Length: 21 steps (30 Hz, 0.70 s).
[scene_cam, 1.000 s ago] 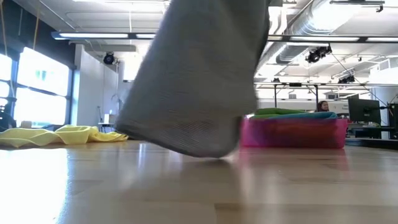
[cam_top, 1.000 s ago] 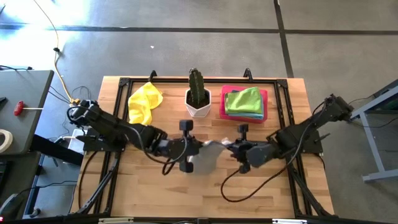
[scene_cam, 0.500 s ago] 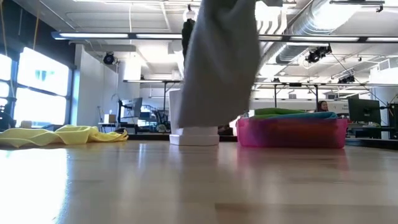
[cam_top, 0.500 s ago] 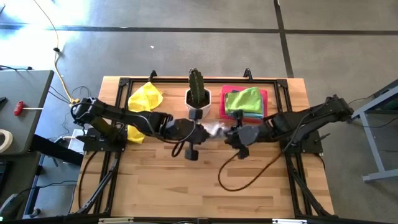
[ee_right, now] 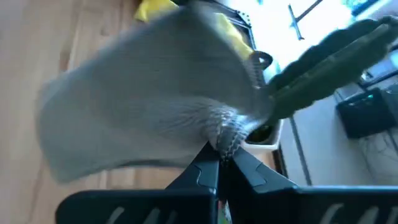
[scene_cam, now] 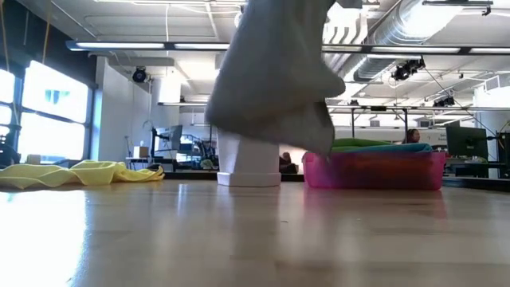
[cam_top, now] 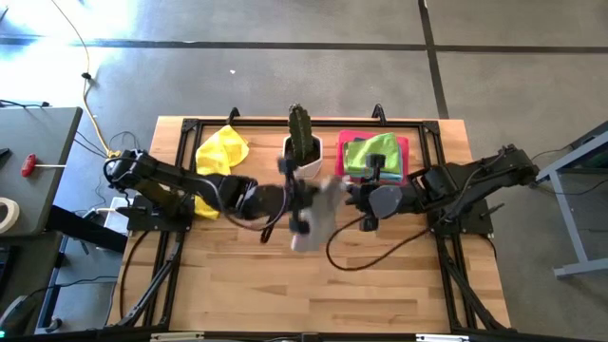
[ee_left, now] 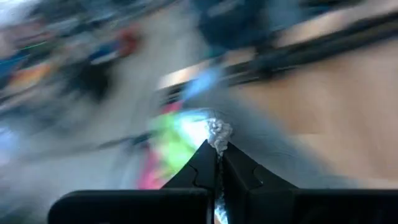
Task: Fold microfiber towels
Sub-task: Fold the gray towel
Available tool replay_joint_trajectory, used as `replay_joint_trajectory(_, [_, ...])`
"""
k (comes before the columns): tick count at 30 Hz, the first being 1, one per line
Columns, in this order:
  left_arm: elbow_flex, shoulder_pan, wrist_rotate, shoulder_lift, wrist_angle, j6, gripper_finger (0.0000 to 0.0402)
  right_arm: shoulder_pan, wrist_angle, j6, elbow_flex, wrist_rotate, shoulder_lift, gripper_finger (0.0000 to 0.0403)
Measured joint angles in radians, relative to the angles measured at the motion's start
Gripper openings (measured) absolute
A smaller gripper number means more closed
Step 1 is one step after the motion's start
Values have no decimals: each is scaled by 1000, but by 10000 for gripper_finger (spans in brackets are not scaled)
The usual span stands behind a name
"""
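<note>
Overhead, both arms reach in from the sides and meet over the middle of the wooden table (cam_top: 237, 285), just in front of the white pot (cam_top: 294, 163) that holds a green cactus (cam_top: 300, 128). Between them hangs the grey towel (cam_top: 318, 214), lifted clear of the table; from table height it shows as a bunched, drooping cloth whose lower edge floats above the wood, with the pot behind it. The left claw (cam_top: 302, 195) is clamped on one pinched bit of this cloth: in its wrist view the two dark fingers (ee_left: 202, 171) are pressed together with a tuft of grey fabric squeezed out at their tips. The right claw (cam_top: 353, 197) is likewise clamped on the grey towel, its fingers (ee_right: 205, 171) closed on a gathered corner from which the cloth fans out away from the cactus. At the far left of the table lies the yellow towel (cam_top: 221, 154), crumpled in a loose heap. At the far right sits the pink tray (cam_top: 342, 157), just beside the pot, and in it lies a lime green towel (cam_top: 372, 152) on top of a light blue towel (scene_cam: 398, 147), both flat.
</note>
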Motion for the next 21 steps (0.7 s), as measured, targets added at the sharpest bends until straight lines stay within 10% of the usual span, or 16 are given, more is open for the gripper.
replay_joint_trajectory(3, [0,0,-97,0,-2,-22,0,-5,0,27,0,-133,-1,0])
replay_joint_trajectory(9, [0,-30,132,1,-3,2,0,11,-21,28,0,-260,17,0])
replay_joint_trajectory(14, [0,-21,-103,0,-1,-39,0,3,-49,105,1,-90,23,0])
replay_joint_trajectory(17, [0,-24,147,1,-31,-30,0,2,-37,55,1,-333,27,0])
replay_joint_trajectory(19, [-1,-29,218,-1,-23,10,0,13,-25,9,1,-264,30,0])
replay_joint_trajectory(21, [-1,-29,83,-4,20,38,0,22,-28,34,1,14,30,0])
